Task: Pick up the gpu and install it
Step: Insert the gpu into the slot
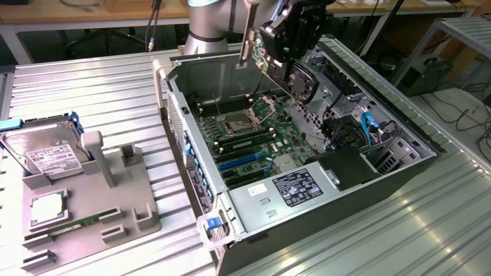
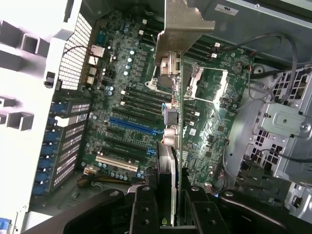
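Note:
My gripper (image 1: 294, 35) is shut on the gpu (image 1: 286, 64) and holds it in the air above the far end of the open computer case (image 1: 399, 172). The card hangs on edge, its silver end bracket (image 1: 247, 35) toward the exterior view's left and its black cooler with the round fan (image 1: 302, 84) facing right. In the wrist view the gpu (image 2: 176, 122) is seen edge-on between my black fingers (image 2: 144, 210), with the bracket (image 2: 184, 24) at its far end. Below lies the green motherboard (image 2: 122, 87) with a blue slot (image 2: 132, 126), also seen as the blue slot (image 1: 239, 161).
A grey fixture (image 1: 115, 221) on the exterior view's left carries a silver hard drive (image 1: 45, 150), a processor (image 1: 48, 208) and a green RAM stick (image 1: 69, 225). Inside the case sit a power supply (image 1: 295, 187), drive cages (image 2: 282, 126) and blue cables (image 1: 369, 123).

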Robot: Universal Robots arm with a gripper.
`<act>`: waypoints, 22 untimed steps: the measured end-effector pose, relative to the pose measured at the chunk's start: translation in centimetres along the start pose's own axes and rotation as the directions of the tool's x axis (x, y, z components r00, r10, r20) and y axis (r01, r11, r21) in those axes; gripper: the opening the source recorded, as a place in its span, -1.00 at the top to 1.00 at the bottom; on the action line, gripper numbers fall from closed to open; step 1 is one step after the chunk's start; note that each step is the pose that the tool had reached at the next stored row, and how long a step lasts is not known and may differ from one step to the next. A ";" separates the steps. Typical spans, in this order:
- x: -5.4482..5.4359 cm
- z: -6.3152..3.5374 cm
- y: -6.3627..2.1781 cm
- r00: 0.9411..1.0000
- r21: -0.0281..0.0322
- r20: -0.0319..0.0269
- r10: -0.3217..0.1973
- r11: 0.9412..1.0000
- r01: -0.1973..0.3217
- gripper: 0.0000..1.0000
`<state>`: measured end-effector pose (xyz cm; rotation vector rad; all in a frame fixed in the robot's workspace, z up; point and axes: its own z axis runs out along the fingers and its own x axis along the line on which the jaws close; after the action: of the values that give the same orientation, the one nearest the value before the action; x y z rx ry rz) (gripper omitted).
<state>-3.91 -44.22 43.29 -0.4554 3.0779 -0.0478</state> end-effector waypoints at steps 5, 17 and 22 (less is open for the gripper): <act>0.0 0.00 0.00 0.998 -0.001 0.002 -0.055 0.998 0.055 0.46; 0.0 0.00 0.00 0.984 -0.004 0.007 -0.176 0.984 0.176 0.46; 0.0 0.00 -0.01 0.975 -0.005 0.008 -0.221 0.975 0.221 0.46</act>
<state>-3.91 -44.23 43.29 -0.7948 3.0049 -0.0422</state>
